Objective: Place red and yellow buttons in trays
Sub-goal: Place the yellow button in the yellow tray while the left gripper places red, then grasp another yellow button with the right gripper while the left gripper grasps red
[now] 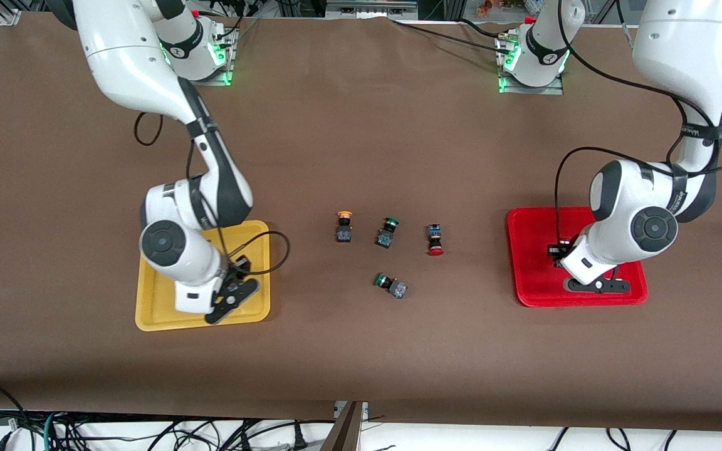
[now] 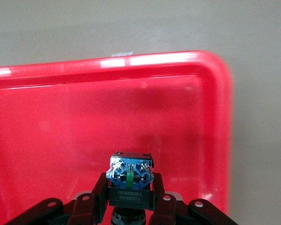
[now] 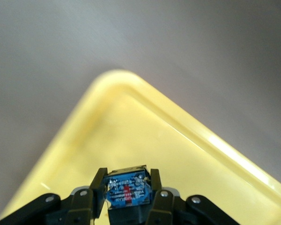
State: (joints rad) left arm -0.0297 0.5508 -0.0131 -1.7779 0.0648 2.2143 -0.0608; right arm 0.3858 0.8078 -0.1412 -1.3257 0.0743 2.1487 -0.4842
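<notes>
My left gripper is low over the red tray, shut on a push-button switch. Its blue back faces the left wrist view; its cap is hidden. My right gripper is low over the yellow tray, shut on another switch, cap hidden too. On the table between the trays lie a yellow-capped button and a red-capped button. In the wrist views, my left gripper has the red tray under it and my right gripper the yellow tray.
Two green-capped switches lie among the buttons: one between the yellow-capped and red-capped buttons, one nearer the front camera. Cables trail from both arms. The brown table top stretches wide toward the bases.
</notes>
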